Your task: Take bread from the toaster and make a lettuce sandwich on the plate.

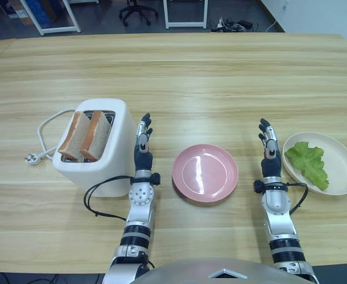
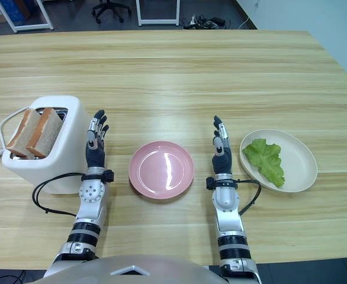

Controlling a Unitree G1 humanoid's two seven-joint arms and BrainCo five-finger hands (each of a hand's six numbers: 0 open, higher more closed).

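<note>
A white toaster [image 1: 117, 127] stands at the left with two slices of bread [image 1: 86, 136] sticking up from its slots. In the middle lies an empty pink plate [image 1: 205, 173]. At the right, a cream plate [image 1: 346, 168] holds a lettuce leaf [image 1: 307, 163]. My left hand [image 1: 143, 148] hovers just right of the toaster, fingers straight and holding nothing. My right hand [image 1: 270, 152] hovers between the two plates, open with fingers extended.
The toaster's white cord and plug [image 1: 36, 155] trail off to its left. The wooden table [image 1: 191, 77] stretches far back. A chair and table legs stand on the floor beyond its far edge.
</note>
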